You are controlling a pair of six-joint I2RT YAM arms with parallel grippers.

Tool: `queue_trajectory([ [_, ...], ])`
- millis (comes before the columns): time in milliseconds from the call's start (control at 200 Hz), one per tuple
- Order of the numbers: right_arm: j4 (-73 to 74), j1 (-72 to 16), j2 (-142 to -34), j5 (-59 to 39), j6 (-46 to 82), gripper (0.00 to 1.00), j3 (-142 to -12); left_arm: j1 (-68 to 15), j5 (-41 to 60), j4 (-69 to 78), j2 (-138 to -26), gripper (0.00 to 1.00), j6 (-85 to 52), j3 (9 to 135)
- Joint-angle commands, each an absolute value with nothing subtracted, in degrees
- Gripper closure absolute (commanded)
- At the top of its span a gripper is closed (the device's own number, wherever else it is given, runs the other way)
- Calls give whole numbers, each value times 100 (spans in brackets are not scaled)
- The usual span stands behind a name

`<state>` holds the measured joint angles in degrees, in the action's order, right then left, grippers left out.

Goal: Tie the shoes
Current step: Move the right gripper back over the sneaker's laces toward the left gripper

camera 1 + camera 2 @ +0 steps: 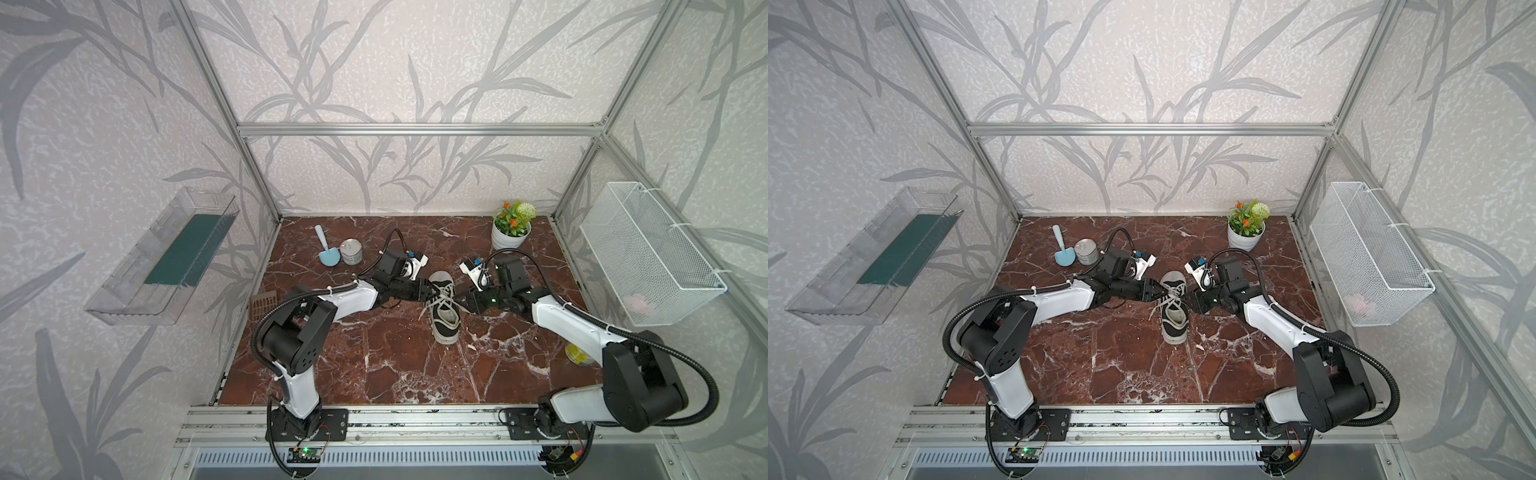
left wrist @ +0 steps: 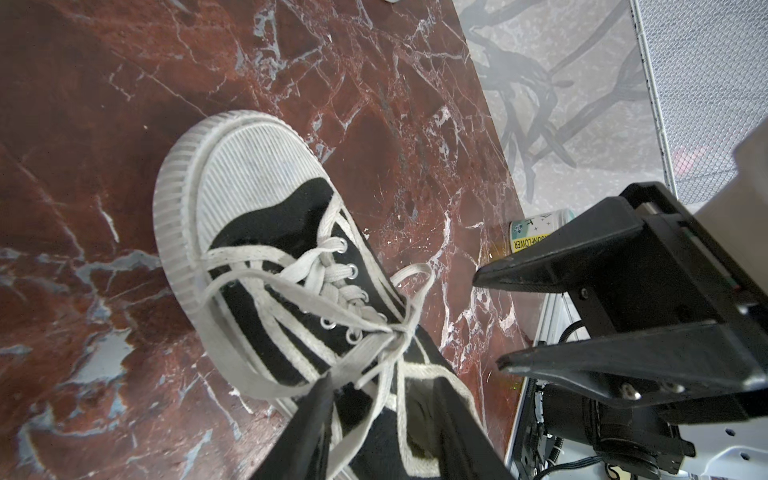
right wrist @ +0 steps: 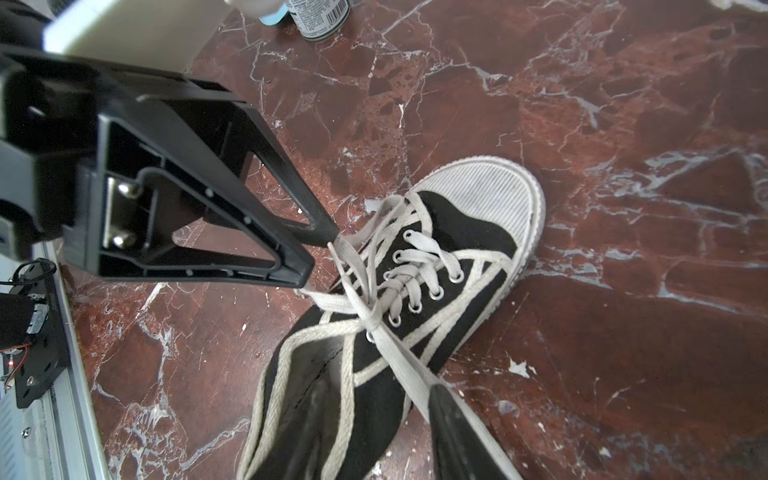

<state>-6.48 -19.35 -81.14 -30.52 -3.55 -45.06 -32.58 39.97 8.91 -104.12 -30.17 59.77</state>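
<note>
Marble tabletop (image 1: 374,365): sneaker (image 1: 445,324) lies between left claw (image 1: 431,291), right claw (image 1: 458,301).

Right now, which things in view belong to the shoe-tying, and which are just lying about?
Job: black sneaker, its white laces, left gripper, right gripper.

Lying about: blue scoop, tin can, potted plant, brown grate, yellow-labelled jar, wire basket, clear wall tray.

Bare marble tabletop (image 1: 374,365) in front of sneaker (image 1: 444,318); can (image 1: 351,252), scoop (image 1: 329,257), plant pot (image 1: 510,237) behind.
</note>
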Motion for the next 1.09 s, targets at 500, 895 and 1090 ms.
queue_trajectory([
  [500, -540, -2063, -8711, -3340, -642, 68, -4976, -3346, 4121, 1326, -10600, 74, -3250, 6116],
  [895, -550, -2214, -9148, -3315, -447, 71, -5239, -3343, 4049, 1198, -10451, 90, -3204, 6061],
  [1090, -432, -2241, -9261, -3323, -319, 73, -5177, -3333, 4045, 1169, -10368, 83, -3190, 6043],
])
